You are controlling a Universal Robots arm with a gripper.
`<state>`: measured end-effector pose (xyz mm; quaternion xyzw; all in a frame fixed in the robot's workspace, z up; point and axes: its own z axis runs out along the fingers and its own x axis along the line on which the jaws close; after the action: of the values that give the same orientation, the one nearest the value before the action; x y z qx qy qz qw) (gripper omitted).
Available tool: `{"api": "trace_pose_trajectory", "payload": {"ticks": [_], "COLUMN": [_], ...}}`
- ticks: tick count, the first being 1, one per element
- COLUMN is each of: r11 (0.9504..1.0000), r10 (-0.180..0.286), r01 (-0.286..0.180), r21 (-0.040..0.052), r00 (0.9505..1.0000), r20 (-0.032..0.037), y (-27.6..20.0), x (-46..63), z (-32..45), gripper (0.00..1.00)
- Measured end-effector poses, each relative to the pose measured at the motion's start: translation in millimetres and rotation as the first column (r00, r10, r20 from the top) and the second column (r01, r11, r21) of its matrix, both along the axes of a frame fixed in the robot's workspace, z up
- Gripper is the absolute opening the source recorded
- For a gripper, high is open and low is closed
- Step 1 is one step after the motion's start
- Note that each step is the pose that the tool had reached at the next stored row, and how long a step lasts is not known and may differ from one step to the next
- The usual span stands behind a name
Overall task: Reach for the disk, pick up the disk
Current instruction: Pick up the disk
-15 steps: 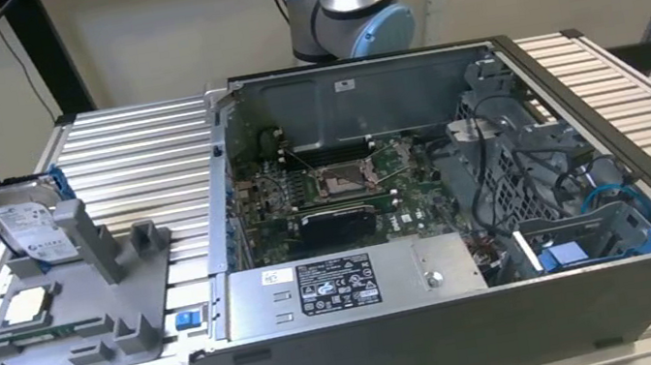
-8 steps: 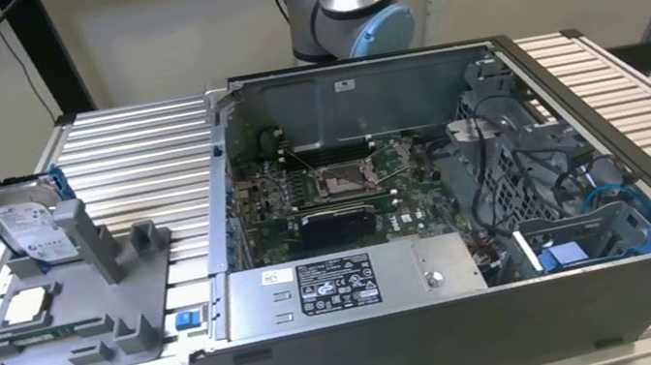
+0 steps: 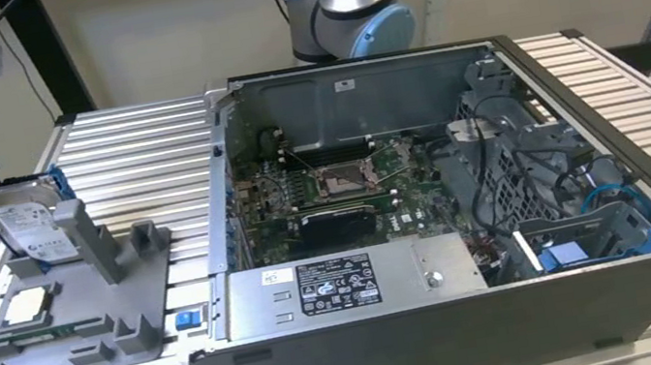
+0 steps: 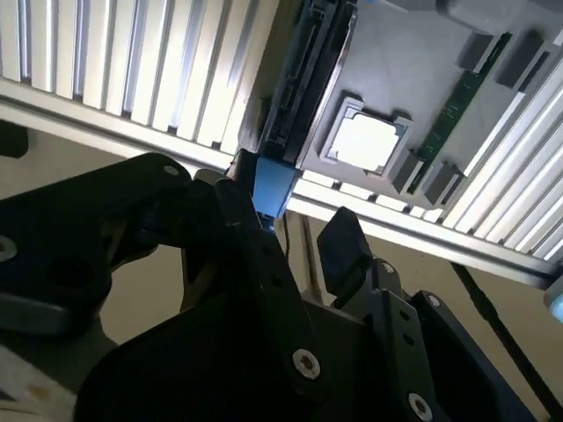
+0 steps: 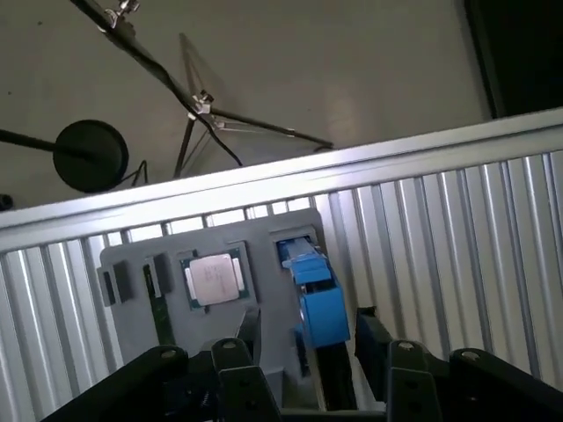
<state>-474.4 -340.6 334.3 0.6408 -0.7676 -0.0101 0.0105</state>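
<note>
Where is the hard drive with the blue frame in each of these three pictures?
Exterior view: the disk stands upright in the grey holder, at the exterior view's left.
Second wrist view: edge-on, its blue end between the fingers of the end effector.
First wrist view: its blue edge, likewise between those fingers.
Shared landmark: the square silver chip lying on the holder beside it.
</note>
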Motion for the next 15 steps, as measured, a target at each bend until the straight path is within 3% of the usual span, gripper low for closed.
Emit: {"api": "trace_pose_trajectory", "payload": {"ticks": [5,15], "r11": [0.9987,0.9968], "r10": [0.05,0.079], "r01": [-0.05,-0.079], "r21": [0.0033,0.0105], "r00": [0.9988,0.9969], "r20": [0.0001,0.0005], "y": [0.2,3.5], "x": [0.7,0.7], "z": [-4.5,-17.0], "gripper": [1.0,1.0]}}
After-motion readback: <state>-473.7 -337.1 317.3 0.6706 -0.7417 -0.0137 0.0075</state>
